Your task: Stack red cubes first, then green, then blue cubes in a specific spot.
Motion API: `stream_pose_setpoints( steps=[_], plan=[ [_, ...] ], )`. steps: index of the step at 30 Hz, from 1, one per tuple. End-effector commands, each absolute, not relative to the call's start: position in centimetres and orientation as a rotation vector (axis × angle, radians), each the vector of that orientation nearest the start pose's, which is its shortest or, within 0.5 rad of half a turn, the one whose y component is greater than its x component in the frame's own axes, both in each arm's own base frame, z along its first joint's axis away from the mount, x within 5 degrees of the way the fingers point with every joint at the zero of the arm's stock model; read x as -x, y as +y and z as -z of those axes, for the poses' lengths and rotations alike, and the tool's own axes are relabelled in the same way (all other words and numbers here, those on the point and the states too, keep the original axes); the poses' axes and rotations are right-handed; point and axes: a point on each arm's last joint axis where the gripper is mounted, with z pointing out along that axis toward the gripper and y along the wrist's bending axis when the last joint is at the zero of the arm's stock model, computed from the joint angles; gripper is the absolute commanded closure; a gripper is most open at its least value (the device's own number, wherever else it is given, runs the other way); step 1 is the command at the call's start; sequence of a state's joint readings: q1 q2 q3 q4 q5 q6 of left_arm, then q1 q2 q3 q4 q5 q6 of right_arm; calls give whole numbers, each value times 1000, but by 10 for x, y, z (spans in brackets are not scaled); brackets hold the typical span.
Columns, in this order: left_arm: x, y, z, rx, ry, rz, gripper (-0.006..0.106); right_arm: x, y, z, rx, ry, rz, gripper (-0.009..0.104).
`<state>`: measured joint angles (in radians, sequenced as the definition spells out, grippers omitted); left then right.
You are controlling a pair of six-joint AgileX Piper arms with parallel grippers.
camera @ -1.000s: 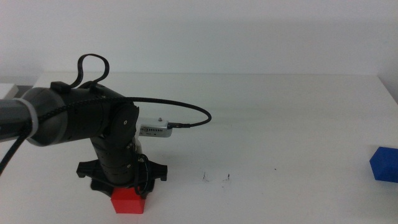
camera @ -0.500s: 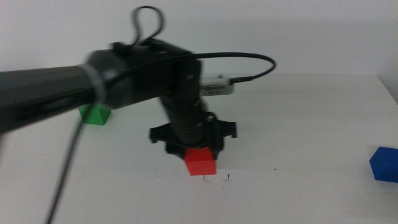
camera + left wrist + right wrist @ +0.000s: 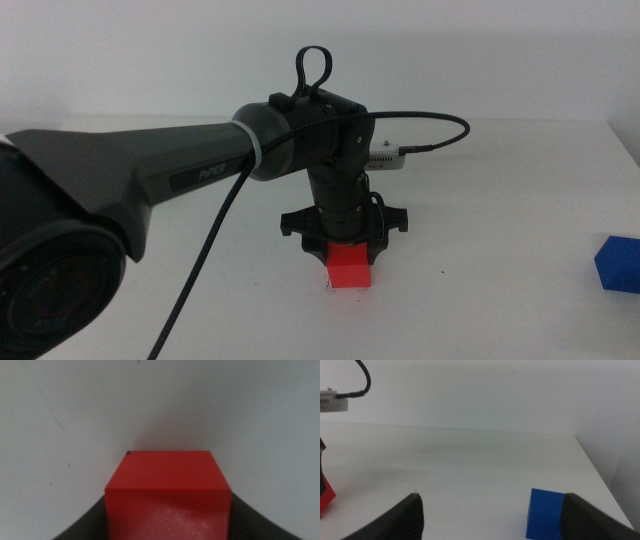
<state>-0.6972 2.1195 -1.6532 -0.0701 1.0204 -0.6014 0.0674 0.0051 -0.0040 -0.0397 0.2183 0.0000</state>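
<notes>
Two dark fingers (image 3: 87, 522) of the left gripper (image 3: 345, 262) pressed against opposite sides of the red cube (image 3: 350, 267), holding it clamped between them. In the left wrist view the cube (image 3: 167, 492) filled the lower middle of the picture, its flat matte faces squared to the camera and the white surface (image 3: 160, 405) spread beyond it. In the middle view the cube sat at the bottom of the gripper, low over the surface (image 3: 500, 200) near the middle of the table; whether it touched the surface or hung just above it could not be told. The spot with tiny dark scuff marks showed at the cube's bottom edge. The left arm (image 3: 170, 175) reached in from the left, its thick dark body running to a wrist that pointed straight down, with a black cable (image 3: 420, 125) looping from its top to a small silver connector (image 3: 385, 158) behind.

The blue cube (image 3: 619, 262) rested on the surface at the far right edge of the middle view, well apart from the red one. The right gripper (image 3: 490, 515) waited beside it, fingers (image 3: 402, 517) spread wide and holding nothing, the blue cube (image 3: 546, 512) lying on the surface ahead of them, nearer one finger. The green cube did not show in any view.
</notes>
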Motion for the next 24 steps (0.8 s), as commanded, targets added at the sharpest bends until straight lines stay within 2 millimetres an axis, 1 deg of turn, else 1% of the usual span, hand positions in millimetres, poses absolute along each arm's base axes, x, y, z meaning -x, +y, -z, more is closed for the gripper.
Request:
stream_pose_setpoints(
  steps=[1,5,7,8,11,12,15,16,18,19,21,22,24],
  plan=[
    [-332,-287,-181,-103,3026,239,101,-56,2,-194,82,1689,-2,2],
    [-333,-288,-169,-113,3054,209,93,-56,2,-194,82,1689,-2,2],
    [-333,-288,-164,-137,3067,193,85,-56,2,-194,82,1689,-2,2],
    [-333,-288,-163,-143,3068,191,79,-56,2,-194,82,1689,-2,2],
    [-333,-288,-163,-143,3069,190,58,-56,2,-194,82,1689,-2,2],
    [-333,-287,-163,-148,3068,187,40,-56,2,-194,82,1689,-2,2],
    [-335,-286,-163,-196,3049,170,16,-56,2,-194,82,1689,-2,2],
    [-335,-286,-166,-205,3042,172,8,-56,2,-194,82,1689,-2,2],
    [-336,-285,-177,-239,3028,180,7,-56,2,-194,82,1689,-2,2],
    [-336,-284,-188,-256,3010,195,7,-56,2,-194,82,1689,-2,2],
    [-338,-274,-215,-286,2953,207,7,-56,2,-194,82,1689,-2,2],
    [-340,-266,-228,-280,2924,198,7,-56,2,-194,82,1689,-2,2],
    [-343,-242,-256,-254,2871,128,7,-56,2,-194,82,1689,-2,2]
  ],
)
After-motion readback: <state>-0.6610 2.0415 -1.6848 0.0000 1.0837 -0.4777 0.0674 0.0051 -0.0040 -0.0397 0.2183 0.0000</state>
